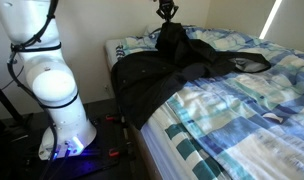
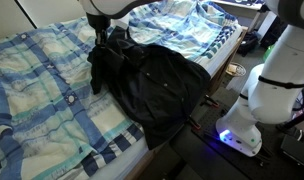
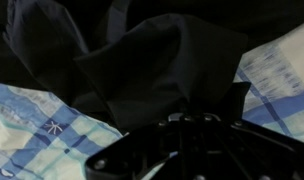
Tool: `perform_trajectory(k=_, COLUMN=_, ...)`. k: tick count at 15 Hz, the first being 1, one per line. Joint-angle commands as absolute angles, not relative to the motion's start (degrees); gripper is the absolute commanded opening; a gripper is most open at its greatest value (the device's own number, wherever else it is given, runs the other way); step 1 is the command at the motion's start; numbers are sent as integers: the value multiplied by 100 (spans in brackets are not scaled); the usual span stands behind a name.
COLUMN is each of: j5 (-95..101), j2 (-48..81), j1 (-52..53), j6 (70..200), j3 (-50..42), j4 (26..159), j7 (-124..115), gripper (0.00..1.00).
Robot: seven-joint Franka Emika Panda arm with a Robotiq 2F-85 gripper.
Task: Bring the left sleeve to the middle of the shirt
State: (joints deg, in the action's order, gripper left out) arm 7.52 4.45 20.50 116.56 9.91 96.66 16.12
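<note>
You had the claw (image 1: 167, 13) raised above the far side of the checked quilt (image 1: 237, 110), and it looked clamped on the left sleeve (image 1: 171, 36). In both exterior views the black fabric rose in a narrow peak straight up into the claw. The fingers were dark against dark cloth, so you could not make out the grip itself. In an exterior view the sleeve (image 2: 98, 58) hung directly beneath the claw as a limp strip, its lower part running into the rumpled body of the shirt (image 2: 162, 88).

The body of the shirt lay below the claw and spread away from it toward the robot's white base (image 1: 58, 95). It crossed the quilt and spilled over the quilt's edge on that side. A further fold of the shirt stretched out from under the claw across the quilt, away from the base.

In the wrist view, folds of black cloth (image 3: 157, 65) filled the area just ahead of the claw, whose dark body crossed the bottom of the picture. Patches of blue-and-white quilt showed to either side of the claw, beyond the cloth.
</note>
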Motion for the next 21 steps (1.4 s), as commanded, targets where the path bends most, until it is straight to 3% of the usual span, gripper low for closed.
perform_trajectory(k=1, j5=1045, j2=-367, j1=1776, j6=11713, j3=1114, j4=10631, j7=917, gripper=0)
perform_trajectory(k=11, j5=1702, j2=-1189, j1=1359, j6=11828, j3=1144, j4=11930, j7=-106, gripper=0)
perform_trajectory(k=21, j5=1766, j2=-1001, j1=1315, j6=11812, j3=1227, j4=11736, j7=-98, gripper=0)
